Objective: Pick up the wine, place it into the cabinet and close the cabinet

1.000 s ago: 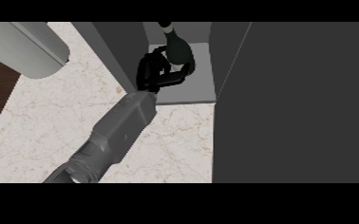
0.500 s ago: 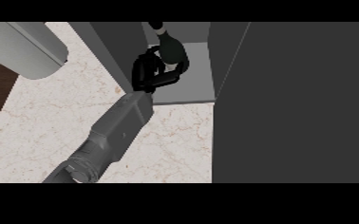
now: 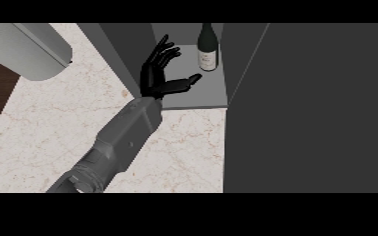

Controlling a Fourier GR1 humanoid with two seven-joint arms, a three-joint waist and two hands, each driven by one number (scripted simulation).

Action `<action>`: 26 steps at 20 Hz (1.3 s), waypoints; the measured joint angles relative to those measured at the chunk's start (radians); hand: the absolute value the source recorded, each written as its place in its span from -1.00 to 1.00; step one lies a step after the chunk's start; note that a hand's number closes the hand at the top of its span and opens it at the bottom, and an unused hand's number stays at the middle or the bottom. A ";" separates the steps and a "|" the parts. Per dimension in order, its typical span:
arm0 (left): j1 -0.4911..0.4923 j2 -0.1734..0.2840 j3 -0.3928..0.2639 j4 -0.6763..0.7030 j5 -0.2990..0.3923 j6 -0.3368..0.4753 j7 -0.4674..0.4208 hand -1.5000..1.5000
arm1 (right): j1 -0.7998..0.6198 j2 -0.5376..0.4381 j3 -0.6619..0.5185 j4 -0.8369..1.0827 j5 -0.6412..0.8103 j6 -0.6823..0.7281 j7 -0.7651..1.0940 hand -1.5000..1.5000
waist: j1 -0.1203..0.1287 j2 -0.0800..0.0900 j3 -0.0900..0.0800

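The wine (image 3: 208, 47) stood upright on the grey shelf floor of the cabinet (image 3: 199, 97), toward the rear of the compartment and close to its right inner wall. The bottle was dark, with a pale label on its body and its neck pointing toward the top edge of the view. One hand (image 3: 159, 72) was visible, on a grey forearm (image 3: 122, 140) that entered from the lower left of the view and ran diagonally across the marble counter (image 3: 44, 125) to the front edge of the cabinet floor. The view alone did not settle which of the robot's arms this was. The hand was released: its fingers (image 3: 164, 50) were extended and spread toward the back of the compartment, and the thumb (image 3: 184, 82) was extended to the right above the shelf floor. The hand sat just left of the wine and apart from it, with a visible gap of shelf between the fingertips and the bottle. The cabinet door (image 3: 310, 110) appeared as a large dark panel covering the right side of the view, standing open with the compartment exposed. A light grey rounded object (image 3: 33, 52) lay at the counter's upper left corner, well apart from the cabinet.
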 measured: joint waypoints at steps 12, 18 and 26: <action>0.121 0.007 -0.068 -0.233 -0.066 0.067 0.036 -1.00 | 0.015 -0.019 -0.018 -0.055 -0.026 -0.010 0.053 -1.00 | 0.043 -0.020 0.004; 0.286 0.077 -0.162 -0.546 -0.124 0.122 0.138 -1.00 | 0.023 -0.010 -0.002 -0.082 -0.011 -0.027 0.077 -1.00 | 0.067 -0.032 0.009; 0.532 0.265 -0.263 -1.103 -0.194 0.261 0.312 -1.00 | 0.010 -0.018 -0.017 -0.082 -0.025 -0.025 0.078 -1.00 | 0.069 -0.032 0.011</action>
